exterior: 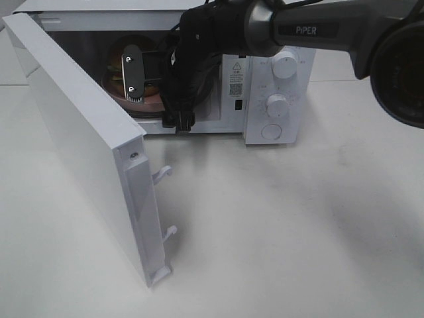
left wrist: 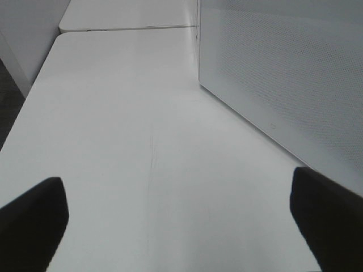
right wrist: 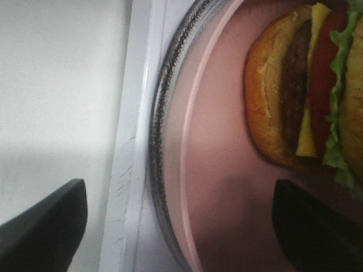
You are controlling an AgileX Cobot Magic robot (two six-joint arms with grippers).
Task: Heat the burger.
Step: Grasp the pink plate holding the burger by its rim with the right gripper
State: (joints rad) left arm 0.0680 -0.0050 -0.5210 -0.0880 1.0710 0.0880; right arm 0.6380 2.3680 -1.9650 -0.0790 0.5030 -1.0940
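Swung wide toward the camera in the high view, the microwave door (exterior: 86,152) stands open on the white surface (exterior: 298,232), and behind it the right gripper (exterior: 133,73) reaches into the microwave (exterior: 271,99) cavity, its fingers spread with nothing between them, just in front of the burger (exterior: 119,69) on its pink plate (exterior: 149,103). From the left wrist camera, only bare surface and the perforated face of the door (left wrist: 283,73) show beyond the left gripper (left wrist: 181,226), whose fingers are fully apart and empty, well away from the food. At the right wrist, the plate (right wrist: 221,170) sits on the glass turntable (right wrist: 161,141) inside the oven, with the burger (right wrist: 295,96) off to the upper right of the open fingers, which straddle the plate's rim without gripping it (the right arm is plainly the nearer one). It has a glossy golden-brown bun, dark patty, yellow cheese, red tomato and frilly green lettuce. With the food already inside, the door likely needs closing next.
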